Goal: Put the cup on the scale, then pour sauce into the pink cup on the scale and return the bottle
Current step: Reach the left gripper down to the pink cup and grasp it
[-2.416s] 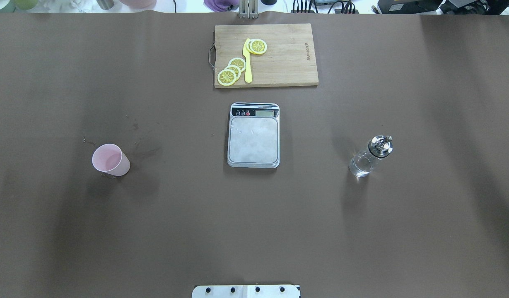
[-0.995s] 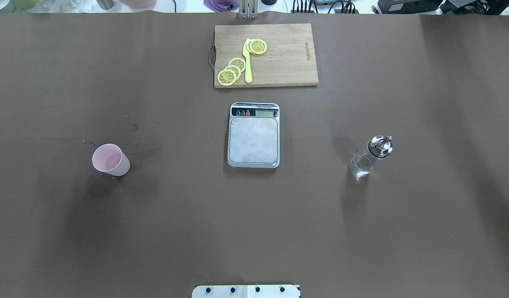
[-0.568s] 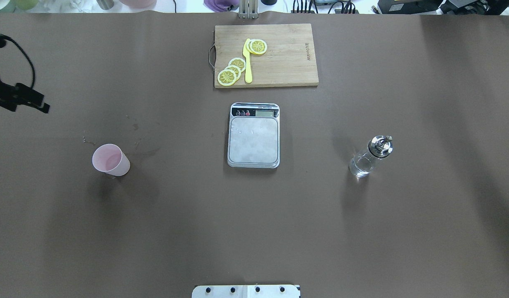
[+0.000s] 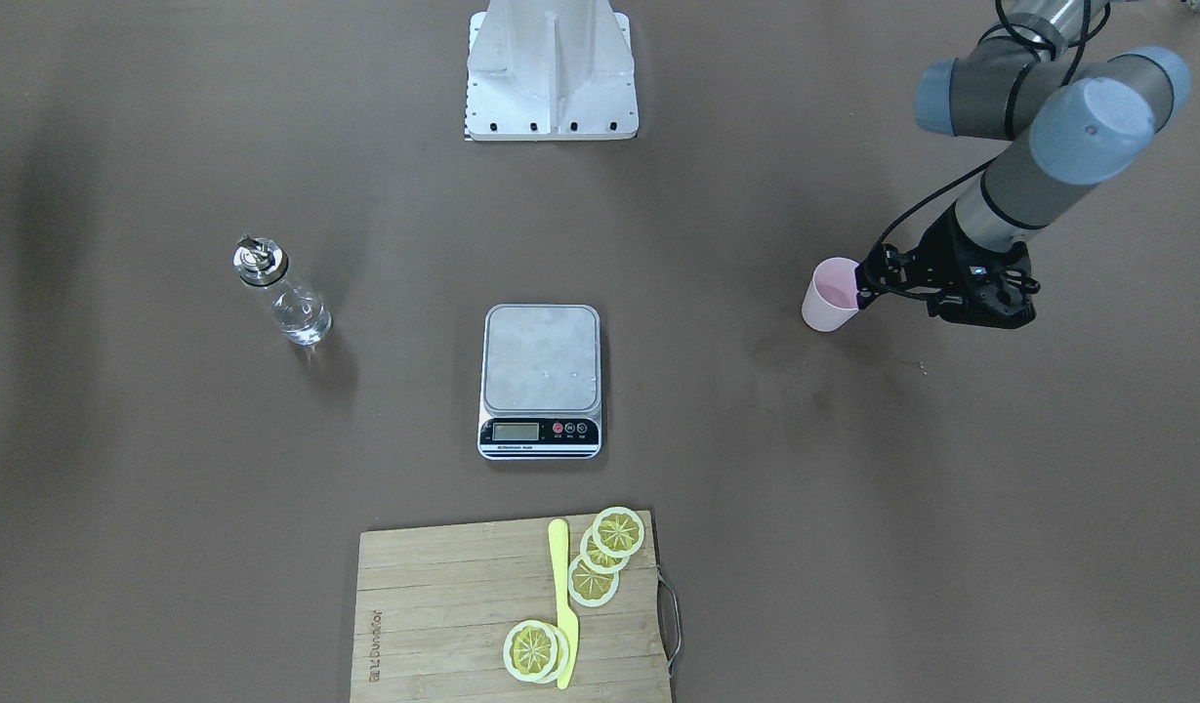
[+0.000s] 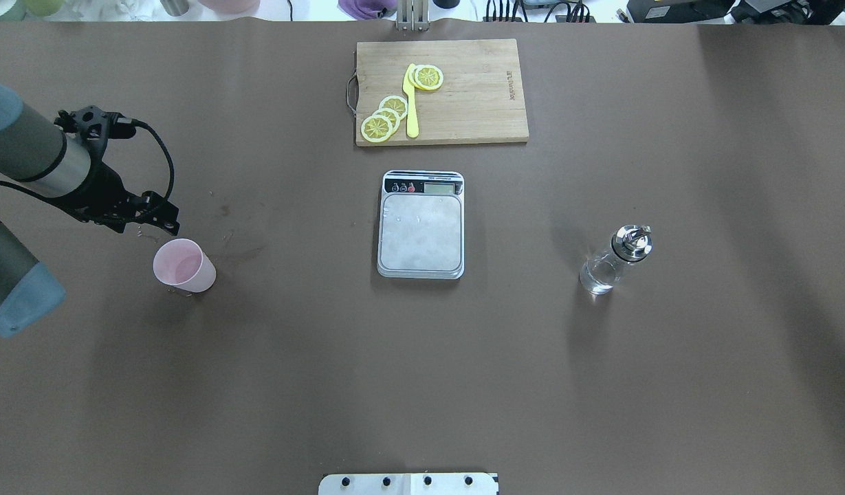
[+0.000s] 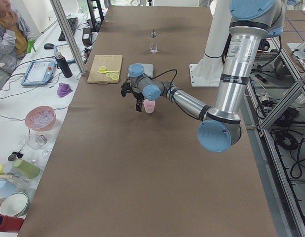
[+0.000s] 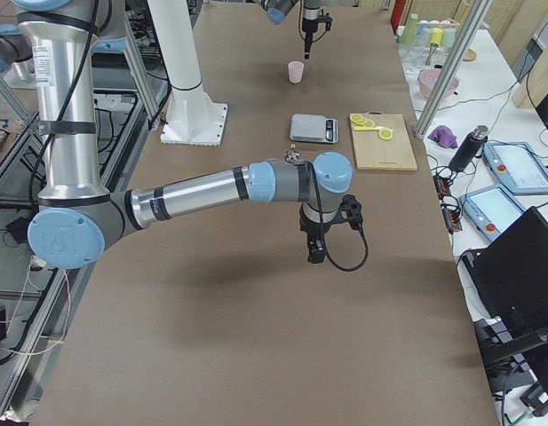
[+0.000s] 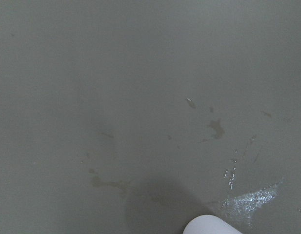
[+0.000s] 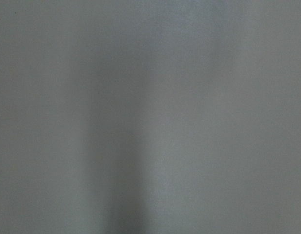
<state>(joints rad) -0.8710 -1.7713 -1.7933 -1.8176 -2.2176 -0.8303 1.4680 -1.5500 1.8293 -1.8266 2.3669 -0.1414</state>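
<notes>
The pale pink cup (image 5: 181, 265) stands upright on the brown table at the left, but at the right in the front view (image 4: 829, 293); its base shows in the left wrist view (image 8: 211, 225). My left gripper (image 5: 162, 220) (image 4: 865, 281) hovers just beside the cup's far-left rim, its fingers apart and empty. The scale (image 5: 421, 230) lies at the table's middle with a bare platform. The clear bottle (image 5: 611, 265) with its chrome cap stands at the right. My right gripper (image 7: 315, 253) shows only in the exterior right view, well above bare table; I cannot tell if it is open.
A wooden cutting board (image 5: 463, 103) with lemon slices and a yellow knife (image 5: 411, 103) lies beyond the scale. Wet spots (image 8: 248, 202) mark the table by the cup. The robot's base plate (image 5: 408, 483) sits at the near edge.
My left arm has come in from the left edge and moved right and nearer, up to the cup. The cup, scale and bottle have not moved.
</notes>
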